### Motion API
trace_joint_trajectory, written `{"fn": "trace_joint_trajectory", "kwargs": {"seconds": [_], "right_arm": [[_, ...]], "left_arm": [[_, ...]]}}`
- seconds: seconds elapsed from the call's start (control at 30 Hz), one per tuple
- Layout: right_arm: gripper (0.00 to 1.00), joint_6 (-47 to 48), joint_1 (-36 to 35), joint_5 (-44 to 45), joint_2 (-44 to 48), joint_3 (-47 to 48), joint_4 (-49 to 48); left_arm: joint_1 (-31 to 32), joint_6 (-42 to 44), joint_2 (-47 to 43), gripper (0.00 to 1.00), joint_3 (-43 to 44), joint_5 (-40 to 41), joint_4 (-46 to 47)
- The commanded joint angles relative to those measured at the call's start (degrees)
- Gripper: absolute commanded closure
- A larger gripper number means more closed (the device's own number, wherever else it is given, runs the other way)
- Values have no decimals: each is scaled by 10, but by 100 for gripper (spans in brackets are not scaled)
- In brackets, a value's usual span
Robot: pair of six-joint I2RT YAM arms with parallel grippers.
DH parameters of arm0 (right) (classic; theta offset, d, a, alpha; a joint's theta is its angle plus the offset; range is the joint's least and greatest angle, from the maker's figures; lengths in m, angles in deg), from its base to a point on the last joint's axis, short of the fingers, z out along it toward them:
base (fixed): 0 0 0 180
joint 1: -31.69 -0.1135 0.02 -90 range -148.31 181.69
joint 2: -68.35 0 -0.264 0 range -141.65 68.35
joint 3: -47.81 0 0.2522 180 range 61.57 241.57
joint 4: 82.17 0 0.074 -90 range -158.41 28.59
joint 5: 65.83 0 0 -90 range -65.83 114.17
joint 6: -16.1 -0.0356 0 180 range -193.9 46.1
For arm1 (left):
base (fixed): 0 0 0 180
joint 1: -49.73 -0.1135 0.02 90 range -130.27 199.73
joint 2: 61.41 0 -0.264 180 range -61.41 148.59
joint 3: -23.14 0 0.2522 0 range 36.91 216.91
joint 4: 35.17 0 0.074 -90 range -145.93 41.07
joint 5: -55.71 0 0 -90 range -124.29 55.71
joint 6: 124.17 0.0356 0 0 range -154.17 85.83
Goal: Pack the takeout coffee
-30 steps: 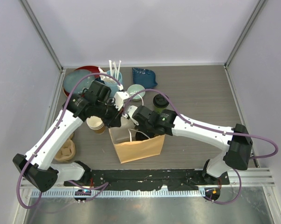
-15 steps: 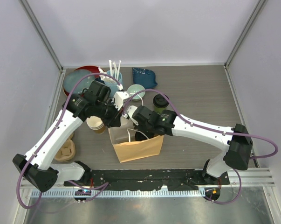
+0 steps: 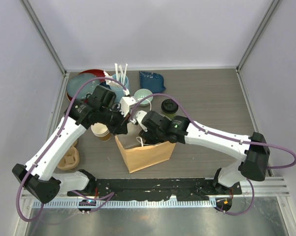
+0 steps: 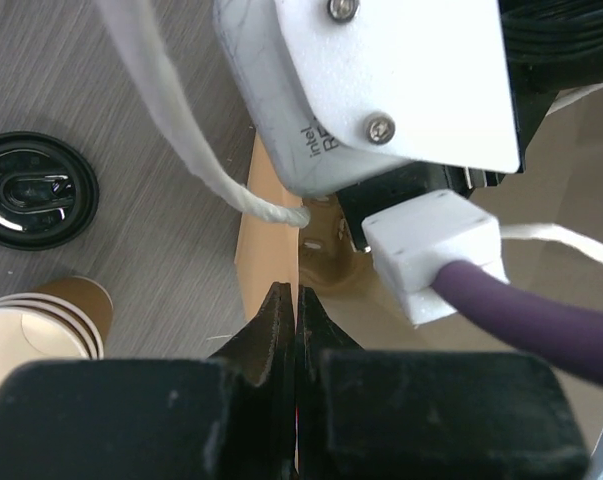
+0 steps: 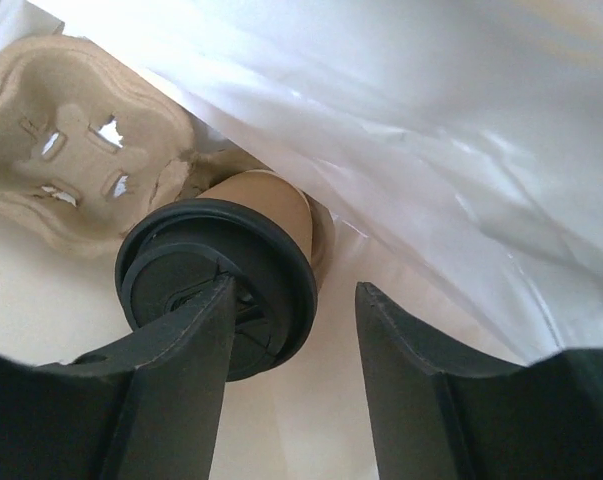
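Shifted slightly, my right gripper (image 5: pixel 293 292) gapes inside the brown paper bag (image 3: pixel 148 155).
Brown-walled, black-lidded paper cup (image 5: pixel 266 215) lies there; my left gripper (image 4: pixel 296 312) pinches the bag's rim.

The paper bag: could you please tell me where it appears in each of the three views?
Top external: paper bag at centre, mouth open.
Left wrist: its brown edge, centre, pinched by the left fingers.
Right wrist: seen from inside, its pale walls filling the frame.
Shared landmark: the right gripper, inside its mouth.
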Motion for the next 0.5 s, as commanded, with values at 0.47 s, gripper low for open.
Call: {"fn": "trace_joint_trajectory", "kwargs": {"seconds": [0.47], "right_arm": [[31, -20, 13, -8, 87, -4, -76]], "left_arm": [[10, 35, -18, 100, 12, -28, -29]]}}
